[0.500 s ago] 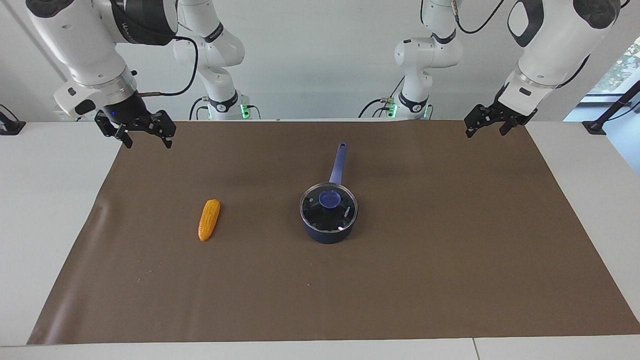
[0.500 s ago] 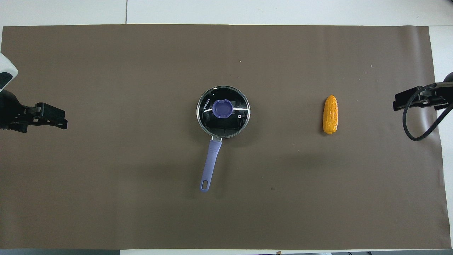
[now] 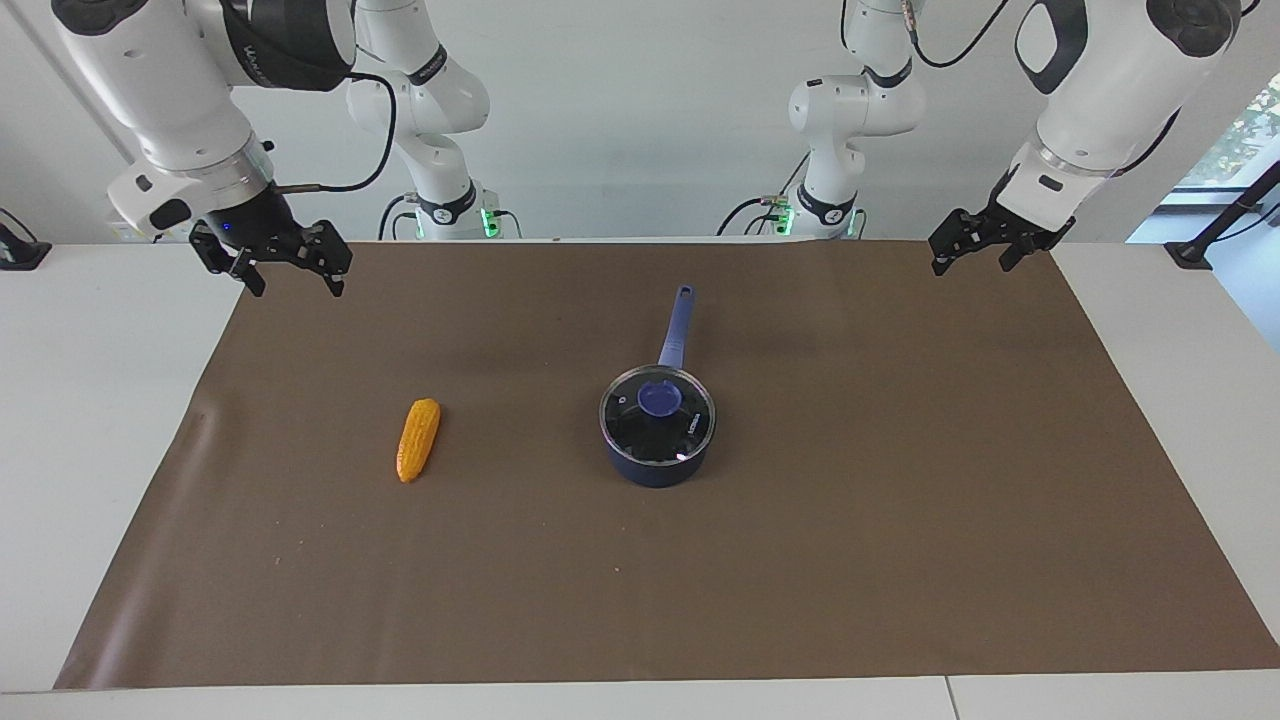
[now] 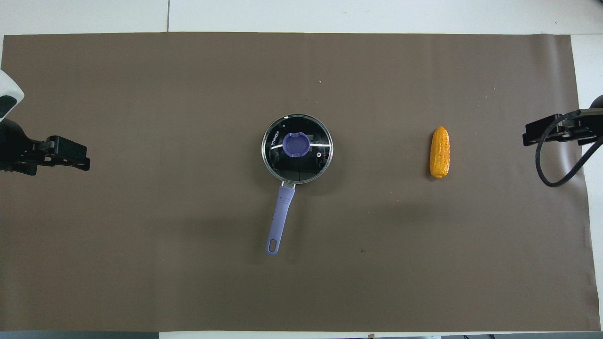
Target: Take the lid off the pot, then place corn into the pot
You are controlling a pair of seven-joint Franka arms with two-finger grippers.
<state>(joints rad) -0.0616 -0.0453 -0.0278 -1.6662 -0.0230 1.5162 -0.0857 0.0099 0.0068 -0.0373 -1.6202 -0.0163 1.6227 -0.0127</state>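
Brown mat point(image 3: 900, 520) spread over a white table point(image 3: 90, 420), pale wall at the robots' end. Nothing of the task done yet: glass lid point(image 3: 657, 414) seated on the navy saucepan point(image 3: 655, 465) at mid-mat, blue knob point(image 3: 660, 398) up, long handle point(image 3: 675, 328) pointing toward the robots. Toy corn cob point(image 3: 418, 438) lying flat on the mat beside the pot, well apart from it, toward the right arm's end. Left gripper point(image 3: 985, 250) raised over the middle of its mat side, fingers spread wide, holding nothing. Right gripper point(image 3: 292, 275) raised near the middle of its own side, likewise wide open and empty. Left to do: lid off, corn in. Plenty of bare mat all round pot and cob; both well clear of every mat edge.
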